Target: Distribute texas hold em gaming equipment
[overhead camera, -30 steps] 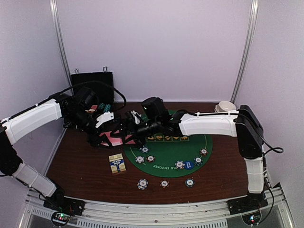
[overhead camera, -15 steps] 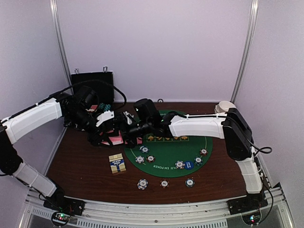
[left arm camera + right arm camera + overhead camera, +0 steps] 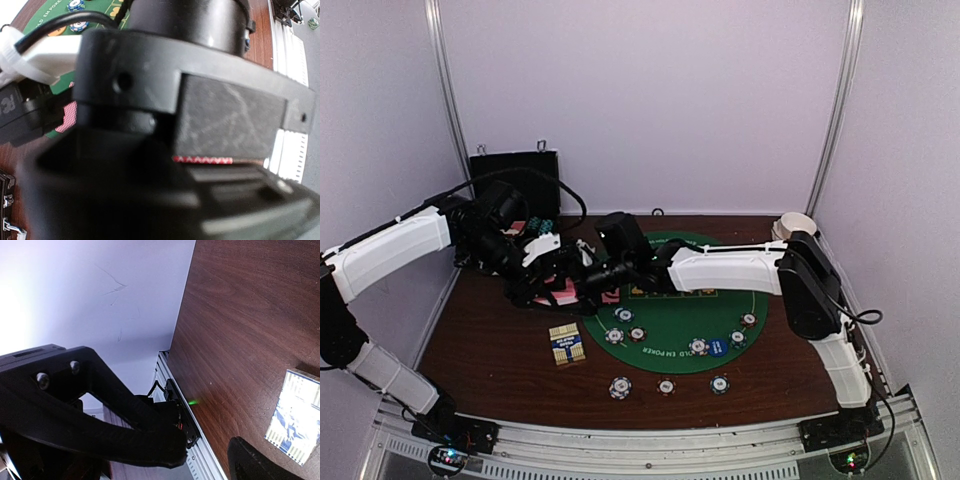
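Observation:
My left gripper [image 3: 542, 282] is shut on a stack of pink-backed playing cards [image 3: 558, 291] held well above the table, left of the green poker mat [image 3: 675, 318]. In the left wrist view only a thin red-patterned card edge [image 3: 202, 160] shows; the right gripper's black body fills much of the view. My right gripper [image 3: 583, 284] sits open right next to the cards, its fingers [image 3: 150, 440] spread with nothing between them. Stripe-edged chips [image 3: 616, 336] and a blue marker disc [image 3: 717, 347] lie on the mat. Three more chips [image 3: 666, 386] lie in front of it.
A yellow-and-blue card box [image 3: 566, 345] lies on the wood left of the mat and also shows as a card box [image 3: 295, 420] in the right wrist view. A black hard case [image 3: 515, 178] stands at the back left. A white bowl [image 3: 797, 224] sits at the back right.
The right arm has stretched further left, bringing its gripper up against the cards in the left gripper. The left arm has stayed put.

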You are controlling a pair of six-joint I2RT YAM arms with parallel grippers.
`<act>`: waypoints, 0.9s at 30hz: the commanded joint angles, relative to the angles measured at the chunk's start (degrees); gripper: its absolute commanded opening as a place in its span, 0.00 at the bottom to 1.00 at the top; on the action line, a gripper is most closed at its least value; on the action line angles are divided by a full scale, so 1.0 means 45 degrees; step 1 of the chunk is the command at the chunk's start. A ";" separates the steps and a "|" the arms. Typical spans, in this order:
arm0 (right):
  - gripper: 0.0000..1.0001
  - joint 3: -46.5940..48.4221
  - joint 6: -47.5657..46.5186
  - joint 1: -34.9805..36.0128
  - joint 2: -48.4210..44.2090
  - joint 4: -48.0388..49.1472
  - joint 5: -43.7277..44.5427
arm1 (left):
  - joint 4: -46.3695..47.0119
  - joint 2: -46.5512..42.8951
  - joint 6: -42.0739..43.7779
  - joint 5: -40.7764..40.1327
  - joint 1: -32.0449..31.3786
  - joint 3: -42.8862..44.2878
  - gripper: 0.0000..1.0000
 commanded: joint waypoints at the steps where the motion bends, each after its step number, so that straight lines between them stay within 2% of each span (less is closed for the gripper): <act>1: 0.88 -0.0417 -0.0112 -0.0178 -0.0255 0.0037 -0.0155 | 0.0416 -0.0075 -0.0060 0.0351 0.0076 0.0341 0.00; 13: 0.79 -0.1558 -0.0262 -0.0617 -0.1016 0.0100 -0.0135 | 0.0418 -0.0109 -0.0012 0.0360 0.0076 0.0292 0.00; 23: 0.82 -0.1742 -0.0950 -0.0851 -0.2225 -0.0754 -0.0367 | 0.0419 -0.0124 0.0006 0.0317 0.0076 0.0170 0.00; 27: 0.78 -0.2038 -0.0995 -0.0953 -0.2545 -0.0994 -0.0418 | 0.0393 -0.0157 0.0027 0.0318 0.0076 0.0144 0.00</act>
